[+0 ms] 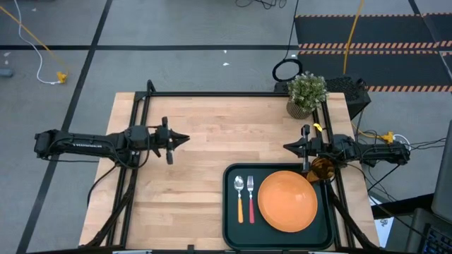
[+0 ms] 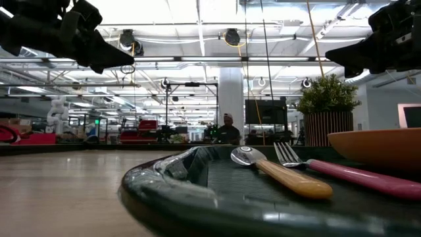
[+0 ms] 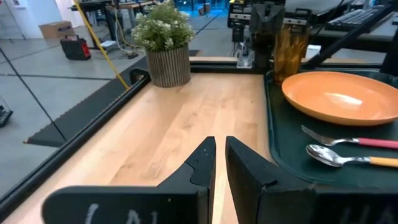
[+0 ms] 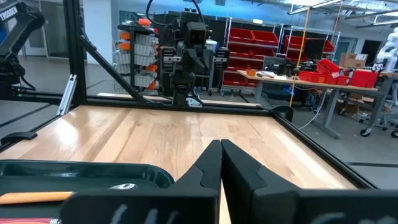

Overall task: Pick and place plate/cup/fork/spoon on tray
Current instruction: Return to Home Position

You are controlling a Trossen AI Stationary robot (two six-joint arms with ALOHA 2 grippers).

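Observation:
The dark green tray [image 1: 233,236] lies at the table's near right. On it lie the orange plate [image 1: 287,200], the orange-handled spoon [image 1: 239,197] and the pink-handled fork [image 1: 250,197], side by side left of the plate. The amber cup [image 1: 322,169] stands upright at the tray's far right corner, partly under my right arm. It also shows in the left wrist view [image 3: 290,46]. My left gripper [image 1: 185,139] is shut and empty above the table's left middle. My right gripper [image 1: 286,147] is shut and empty, just beyond the tray's far edge.
A potted green plant [image 1: 306,94] stands at the table's far right corner, behind my right arm. Bare wood lies between the two grippers and left of the tray. A black frame rail [image 1: 233,94] runs along the table's far edge.

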